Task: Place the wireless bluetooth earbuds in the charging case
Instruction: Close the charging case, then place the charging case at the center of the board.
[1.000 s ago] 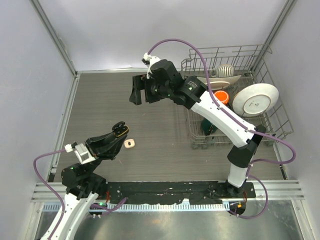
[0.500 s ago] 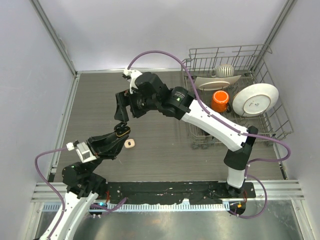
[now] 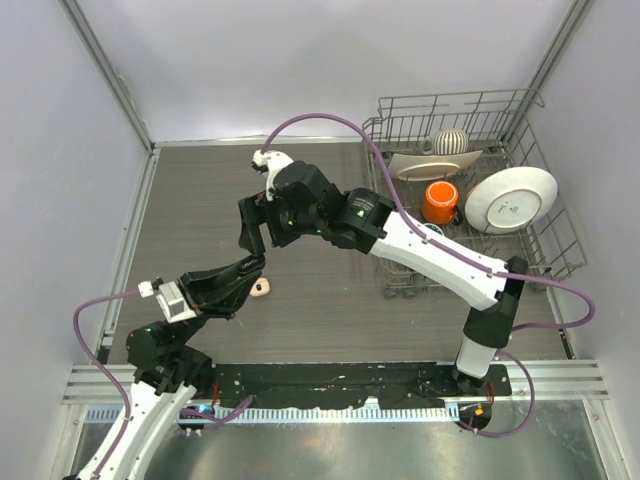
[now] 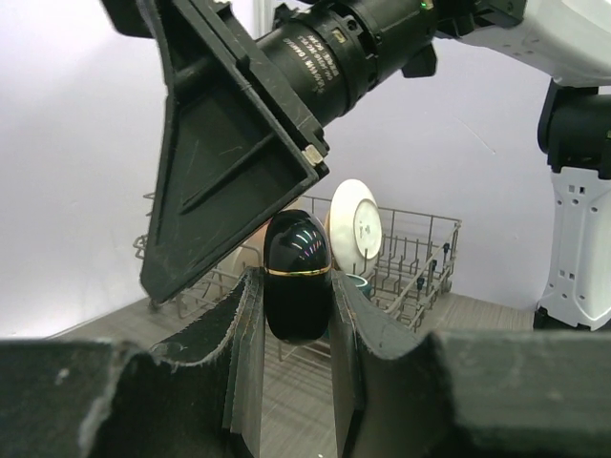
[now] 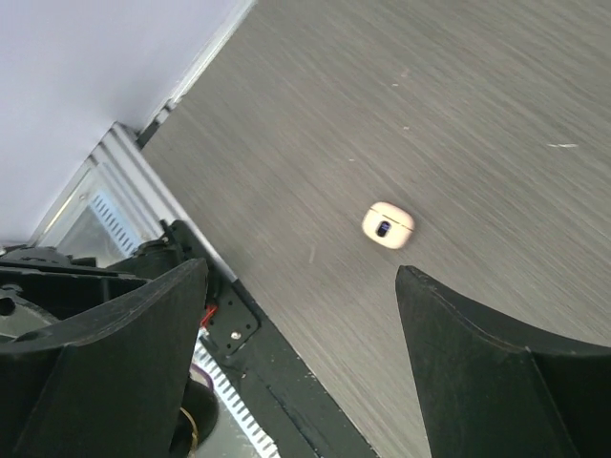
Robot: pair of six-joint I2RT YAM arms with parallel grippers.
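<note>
My left gripper (image 4: 296,286) is shut on a black egg-shaped charging case (image 4: 297,272) with a thin gold band, held upright and lifted off the table. In the top view my left gripper (image 3: 250,263) points up and to the right. My right gripper (image 3: 263,234) hangs open just above and beyond it; one of its fingers (image 4: 229,162) looms close over the case. Through my right gripper (image 5: 301,277) I see a small cream case (image 5: 388,226) lying closed on the table, also showing by my left gripper as the cream case (image 3: 261,288). No earbuds show in any view.
A wire dish rack (image 3: 545,250) stands at the right with a white plate (image 3: 508,198), an orange mug (image 3: 440,200), a striped cup (image 3: 449,141) and a teal cup (image 3: 415,255). Grey walls close in the left, back and right. The arms' black base rail (image 3: 340,380) runs along the near edge.
My right arm has swung left and toward the front, bringing its open gripper down over my left gripper and the black case. My left gripper has stayed shut on the case, shifting slightly.
</note>
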